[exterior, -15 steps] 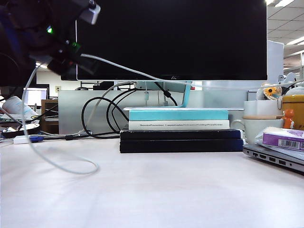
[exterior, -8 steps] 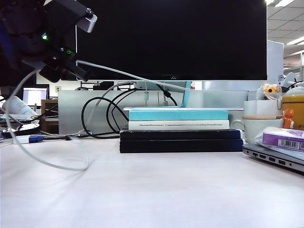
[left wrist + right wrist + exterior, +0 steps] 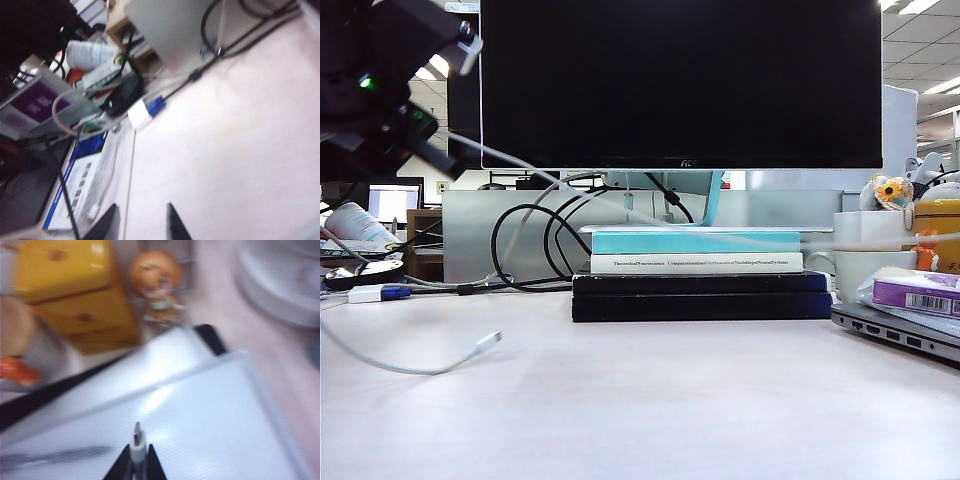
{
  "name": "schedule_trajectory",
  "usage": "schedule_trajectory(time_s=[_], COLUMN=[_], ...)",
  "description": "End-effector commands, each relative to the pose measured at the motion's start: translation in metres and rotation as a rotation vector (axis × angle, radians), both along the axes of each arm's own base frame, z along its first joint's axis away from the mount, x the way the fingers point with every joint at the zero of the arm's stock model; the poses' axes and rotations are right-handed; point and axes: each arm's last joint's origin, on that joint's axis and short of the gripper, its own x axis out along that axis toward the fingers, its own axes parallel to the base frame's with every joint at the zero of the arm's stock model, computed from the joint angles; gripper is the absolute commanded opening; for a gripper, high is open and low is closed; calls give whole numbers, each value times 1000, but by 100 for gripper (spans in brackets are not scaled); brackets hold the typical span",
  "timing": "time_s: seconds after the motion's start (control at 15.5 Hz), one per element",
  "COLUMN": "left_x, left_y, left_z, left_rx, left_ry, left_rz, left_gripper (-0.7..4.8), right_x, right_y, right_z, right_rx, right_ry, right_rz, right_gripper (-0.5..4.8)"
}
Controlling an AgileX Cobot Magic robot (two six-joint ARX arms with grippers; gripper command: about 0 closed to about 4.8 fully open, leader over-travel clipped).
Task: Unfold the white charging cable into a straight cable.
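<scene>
**Cord nearly drawn out, one plug loose on the bench**

The white charging cable [image 3: 137, 442] is thin, light and limp. It will sag wherever I leave slack and spring back toward its old curl, so I judge the stiff plug ends the best places to hold. The right gripper [image 3: 136, 460], out of sight to the right of the monitor [image 3: 680, 80], is clenched on one plug. From there the cord rises in a shallow line below the monitor to its lower left corner, where the left gripper [image 3: 140, 226] hangs. Its fingers stand apart, and I see no cord between the tips. The rest drops left of the monitor and curves along the bench [image 3: 670, 410] to the free plug [image 3: 488, 341].

A second ago an open hook of cord lay on the bench there. It has since pulled out into that single curve, and the left gripper has shifted left, away from the monitor.
</scene>
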Motion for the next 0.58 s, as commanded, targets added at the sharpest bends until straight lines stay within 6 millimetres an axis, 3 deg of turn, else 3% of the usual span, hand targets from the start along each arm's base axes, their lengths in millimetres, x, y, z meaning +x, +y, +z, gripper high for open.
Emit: schedule_trajectory(time_s=[0.06, 0.26, 0.52, 0.58], left_x=[-2, -8, -13, -14], left_y=[2, 8, 13, 13], left_z=[3, 15, 8, 5], left_rx=[30, 39, 170, 190], left_ry=[3, -28, 68, 96], left_rz=[3, 23, 40, 36], left_gripper=[130, 129, 129, 129], right_x=[-2, -2, -2, -2], right_y=[-2, -3, -4, -3], right_z=[2, 2, 2, 1], right_rx=[-89, -97, -138, -126], right_ry=[30, 35, 56, 53], right_rz=[-41, -47, -66, -51], right_gripper=[22, 22, 25, 70])
